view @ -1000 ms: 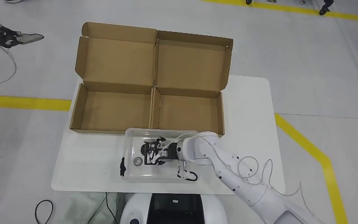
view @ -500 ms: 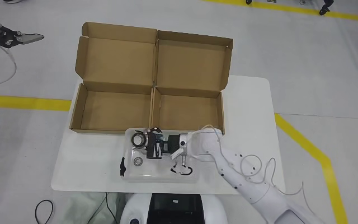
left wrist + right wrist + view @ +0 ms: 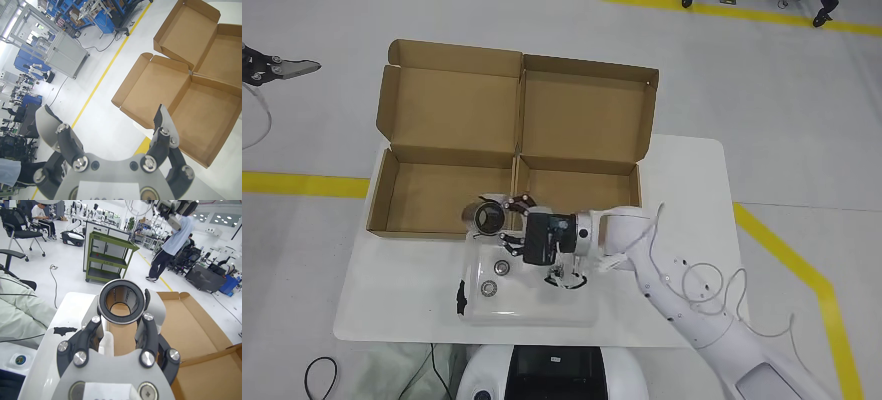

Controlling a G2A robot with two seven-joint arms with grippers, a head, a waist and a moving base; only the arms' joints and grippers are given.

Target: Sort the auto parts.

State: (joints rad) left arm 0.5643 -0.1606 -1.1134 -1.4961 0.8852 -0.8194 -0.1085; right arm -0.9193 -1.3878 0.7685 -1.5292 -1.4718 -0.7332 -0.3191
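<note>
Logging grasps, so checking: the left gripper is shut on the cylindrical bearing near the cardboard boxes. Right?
No, the arm is wrong. The right gripper is shut on the cylindrical bearing near the cardboard boxes, as the right wrist view shows; the left gripper is open, holding nothing.

hollow black-rimmed metal bearing (image 3: 117, 298), gripped in right hand (image 3: 123, 303)

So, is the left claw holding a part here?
No, the left claw is open and empty, with a cardboard box visible beyond the gap.
</note>
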